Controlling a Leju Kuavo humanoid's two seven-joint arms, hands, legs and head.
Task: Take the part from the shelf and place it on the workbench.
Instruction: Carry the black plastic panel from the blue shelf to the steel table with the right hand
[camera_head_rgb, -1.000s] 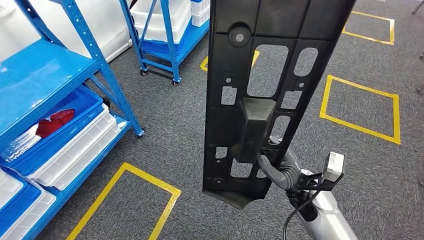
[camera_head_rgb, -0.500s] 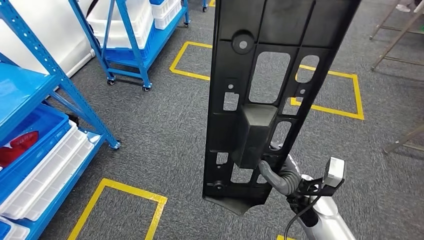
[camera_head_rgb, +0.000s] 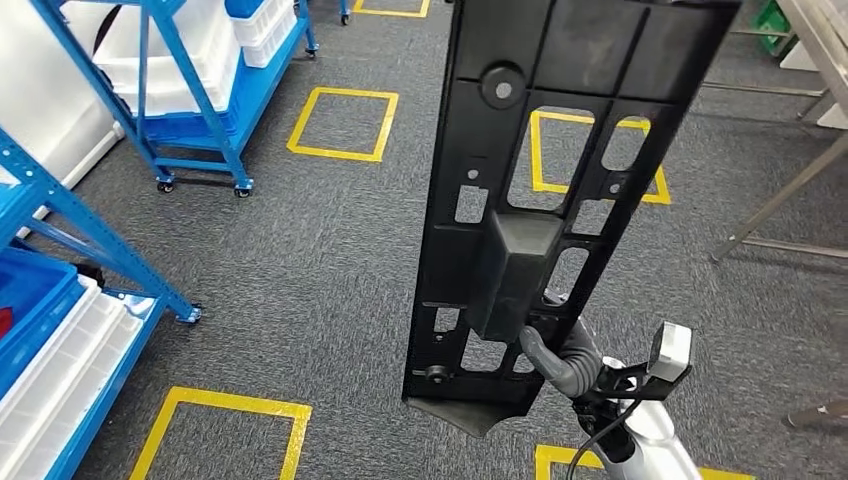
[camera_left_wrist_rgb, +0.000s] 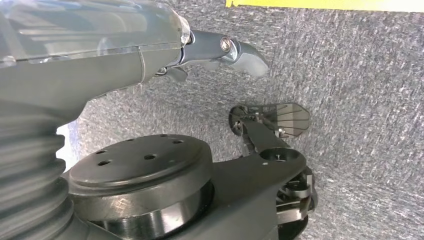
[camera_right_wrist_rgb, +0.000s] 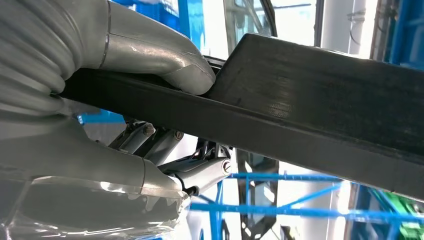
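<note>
A long black plastic part with several cut-outs and a raised block in its middle stands upright in front of me. My right hand grips it near its lower end, thumb on the near face. In the right wrist view the grey thumb presses on the part's dark edge, with the other fingers under it. The workbench's metal edge and legs are at the far right. My left hand hangs over the grey carpet and holds nothing.
A blue shelf with blue and white bins stands at the left. A blue wheeled cart with white crates is at the back left. Yellow tape squares mark the grey carpet.
The camera has turned to the right: the shelves have slid off to the left and the workbench legs have come in at the right. The part stays in my right hand.
</note>
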